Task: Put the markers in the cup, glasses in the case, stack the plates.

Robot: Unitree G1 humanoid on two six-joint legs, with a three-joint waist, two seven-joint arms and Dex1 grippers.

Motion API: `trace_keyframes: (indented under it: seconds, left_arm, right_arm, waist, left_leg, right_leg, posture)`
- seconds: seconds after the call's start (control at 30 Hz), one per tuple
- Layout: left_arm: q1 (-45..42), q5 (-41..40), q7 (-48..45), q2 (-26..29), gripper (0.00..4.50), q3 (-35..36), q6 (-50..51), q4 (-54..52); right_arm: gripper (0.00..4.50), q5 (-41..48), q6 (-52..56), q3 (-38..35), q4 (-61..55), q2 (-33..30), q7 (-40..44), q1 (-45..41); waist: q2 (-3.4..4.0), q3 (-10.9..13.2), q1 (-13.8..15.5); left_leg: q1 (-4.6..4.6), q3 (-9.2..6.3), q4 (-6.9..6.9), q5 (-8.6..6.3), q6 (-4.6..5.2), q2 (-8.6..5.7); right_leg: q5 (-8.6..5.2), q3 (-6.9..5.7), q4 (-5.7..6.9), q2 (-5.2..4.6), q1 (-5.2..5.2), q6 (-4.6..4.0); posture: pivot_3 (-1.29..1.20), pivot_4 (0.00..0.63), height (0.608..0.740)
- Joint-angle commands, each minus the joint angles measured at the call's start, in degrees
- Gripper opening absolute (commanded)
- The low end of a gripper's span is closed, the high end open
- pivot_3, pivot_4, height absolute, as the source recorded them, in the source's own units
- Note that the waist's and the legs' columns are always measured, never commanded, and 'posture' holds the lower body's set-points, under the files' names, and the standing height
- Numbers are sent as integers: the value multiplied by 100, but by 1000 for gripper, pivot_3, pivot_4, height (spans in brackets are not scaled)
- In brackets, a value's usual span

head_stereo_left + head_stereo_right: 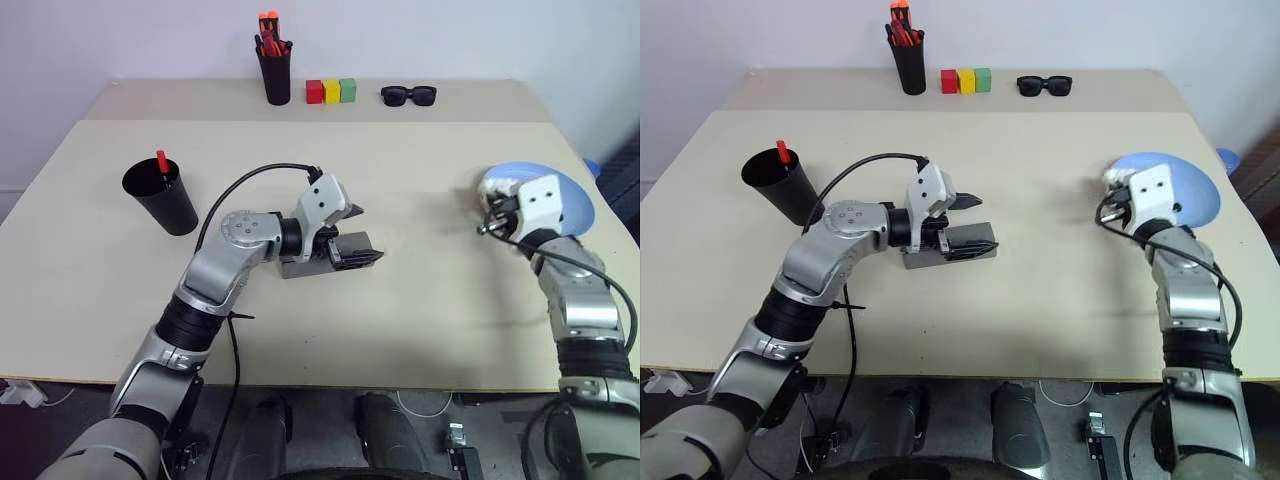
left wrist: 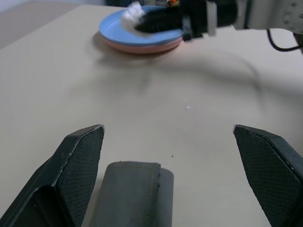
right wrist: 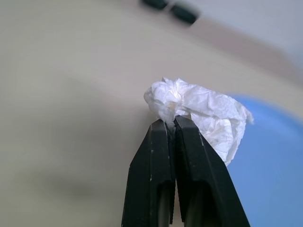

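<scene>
The grey case [image 1: 300,267] lies closed at mid-table, and my left gripper [image 1: 356,232] is open with one finger on each side of its end. In the left wrist view the case [image 2: 129,193] sits low between the fingers [image 2: 81,161]. The black cup [image 1: 162,200] stands at the left with a red-capped marker [image 1: 162,161] in it. The light blue plate [image 2: 142,34] rests on the pink plate [image 2: 142,48] at the right. My right gripper [image 3: 171,122] is shut on a crumpled white tissue [image 3: 201,111], held just above the blue plate's [image 1: 570,200] near-left rim. The glasses are at the back of the table.
At the back of the table are a narrow black holder [image 1: 276,75] of orange-tipped markers, three coloured blocks [image 1: 331,92] and black sunglasses [image 1: 408,96]. A black cable [image 1: 250,180] loops over my left arm. The table's right edge runs close behind the plates.
</scene>
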Motion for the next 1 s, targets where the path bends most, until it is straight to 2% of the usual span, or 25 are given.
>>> trace_keyframes:
  seconds: [0.03, 0.2, 0.23, 0.27, 0.33, 0.43, 0.47, 0.53, 0.6, 0.7, 0.83, 1.0]
  left_arm:
    - [-75, -71, 18, -35, 4500, 100, -103, -119]
    - [-39, -44, 85, -5, 4500, 159, -96, -132]
    - [-31, -38, 116, 1, 4500, 179, -98, -136]
    - [-28, -39, 148, 6, 4500, 200, -92, -133]
    - [-19, -46, 184, 26, 4500, 222, -83, -138]
    - [30, -25, 272, 72, 4500, 291, -95, -146]
    - [57, -12, 330, 89, 4500, 353, -130, -140]
    - [109, 6, 432, 100, 4500, 460, -212, -148]
    - [272, -113, 635, 105, 4500, 838, -333, -252]
    - [594, 18, 1195, -22, 4500, 1385, -1145, -304]
    - [1144, -199, 1009, 383, 4500, 1730, -1032, -490]
    - [1950, -789, 770, 475, 4500, 2237, -1288, -941]
  right_arm:
    - [79, -174, -441, -195, 653, -205, -255, -394]
    - [79, -378, -959, -34, 2121, -386, -154, -989]
    - [650, -398, -1022, -7, 2382, -417, -82, -1092]
    - [933, -446, -1109, 25, 2602, -448, -67, -1184]
    - [1837, -520, -1304, 57, 2922, -489, -96, -1329]
    - [3456, -546, -1582, 34, 3173, -525, -190, -1464]
    - [3857, -531, -1660, 1, 3186, -530, -224, -1480]
    - [3857, -470, -1774, -63, 3165, -534, -241, -1479]
    - [3857, -127, -1761, -258, 2636, -457, -7, -1294]
    - [3857, 357, -1624, -434, 1690, -372, 406, -919]
    - [3857, 1350, -684, -469, -101, -479, 1580, 52]
    - [3857, 2081, 144, -734, -1705, -752, 2373, 1311]
  waist:
    - [0, 0, 4]
    - [-1, 0, 3]
    - [0, 0, 1]
    - [-1, 0, -2]
    - [0, 1, -11]
    - [1, 1, -13]
    - [1, 1, -21]
    - [1, 1, -17]
    - [1, 1, -13]
    - [1, 1, -8]
    - [1, 1, 4]
    - [0, 1, 46]
  left_leg:
    - [0, 0, -1, 0, 0, 0]
    - [-1, 0, -4, 0, 0, -1]
    - [-1, 0, -4, 0, 0, -1]
    - [-1, 0, -5, 0, 0, -1]
    - [-1, 0, -5, 0, 0, -1]
    - [-1, 1, -6, 0, 0, -1]
    - [-1, 1, -6, 0, 0, -1]
    - [0, 0, -6, 0, 0, -1]
    - [-1, 0, -6, 0, 0, -1]
    - [-1, 0, -7, 0, 0, 0]
    - [1, -2, -12, 0, 0, 1]
    - [-3, -1, -1, -1, 0, 0]
  right_leg:
    - [0, 0, 0, 0, 0, 0]
    - [0, 0, -4, -1, 1, 0]
    - [0, 0, -4, -1, 1, 0]
    - [0, 0, -4, -1, 0, 0]
    - [0, 0, -3, -1, -1, 0]
    - [0, 1, -3, -1, -2, 0]
    - [0, 1, -3, -1, -2, 0]
    - [0, 2, -2, 0, -2, 0]
    - [0, 2, -3, 0, -2, 0]
    - [0, 2, -3, -1, -3, 0]
    - [0, 2, -4, 0, -1, 1]
    - [0, 1, -6, -3, 3, 0]
  posture:
    - [0, 150, 740]
    - [0, 150, 740]
    - [0, 150, 740]
    - [0, 150, 740]
    - [0, 150, 740]
    - [0, 150, 740]
    - [0, 150, 740]
    - [0, 150, 740]
    - [0, 150, 740]
    - [0, 150, 740]
    - [0, 150, 740]
    - [0, 150, 740]
